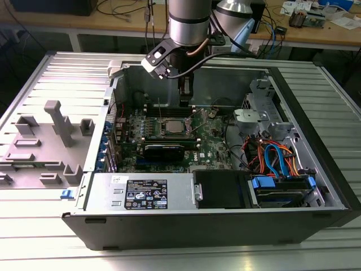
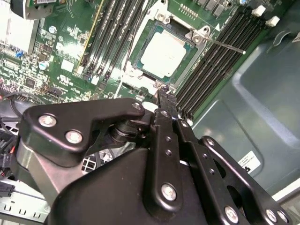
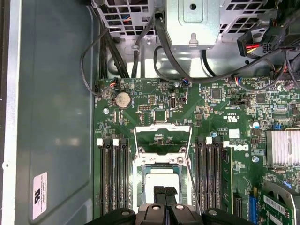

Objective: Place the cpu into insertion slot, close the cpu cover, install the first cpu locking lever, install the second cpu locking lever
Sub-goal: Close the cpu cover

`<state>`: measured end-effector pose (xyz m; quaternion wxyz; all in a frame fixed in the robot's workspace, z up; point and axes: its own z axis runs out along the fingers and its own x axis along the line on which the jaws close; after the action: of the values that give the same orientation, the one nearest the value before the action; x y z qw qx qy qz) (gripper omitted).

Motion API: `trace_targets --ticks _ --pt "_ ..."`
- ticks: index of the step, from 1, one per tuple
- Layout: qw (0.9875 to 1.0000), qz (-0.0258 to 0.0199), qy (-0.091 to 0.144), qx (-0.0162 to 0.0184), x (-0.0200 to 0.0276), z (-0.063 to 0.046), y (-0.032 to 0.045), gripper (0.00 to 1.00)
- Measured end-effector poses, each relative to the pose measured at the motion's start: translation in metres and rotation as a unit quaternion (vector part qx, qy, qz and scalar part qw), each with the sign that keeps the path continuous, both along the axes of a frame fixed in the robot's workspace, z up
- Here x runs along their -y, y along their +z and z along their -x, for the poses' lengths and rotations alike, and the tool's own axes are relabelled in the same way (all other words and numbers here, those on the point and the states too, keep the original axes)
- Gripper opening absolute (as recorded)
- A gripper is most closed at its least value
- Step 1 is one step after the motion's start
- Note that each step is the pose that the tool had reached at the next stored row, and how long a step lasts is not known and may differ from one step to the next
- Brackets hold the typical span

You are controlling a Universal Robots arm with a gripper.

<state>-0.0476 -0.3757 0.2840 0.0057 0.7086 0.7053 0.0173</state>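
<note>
The cpu is seen a little above the middle of the exterior view. It is already laid flat in the slot on the green board, inside an opened case that is set on a ribbed surface. In the second wrist view a green margin is left exposed all round its dull silver top. The cover is therefore judged to be raised and not yet lowered (its thin frame appears to stand at one edge of the slot). A thin lever is seen jutting out across the memory slots, apparently unlatched.

The tool is held just above the slot's edge, clenched, with nothing seen between its fingers. The cpu is not touched.

The cpu is judged light, stiff and fragile, and is best taken by its edges only. The cover is judged to be thin, stiff sheet metal on a hinge, best pressed at its free edge. The lever is judged a springy, slippery wire, best caught near its bent end.
</note>
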Motion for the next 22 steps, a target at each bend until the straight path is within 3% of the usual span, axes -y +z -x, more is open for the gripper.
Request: trace_targets --ticks 22 --pt "1.0 0.0 0.0 0.0 0.0 -0.012 0.0 0.11"
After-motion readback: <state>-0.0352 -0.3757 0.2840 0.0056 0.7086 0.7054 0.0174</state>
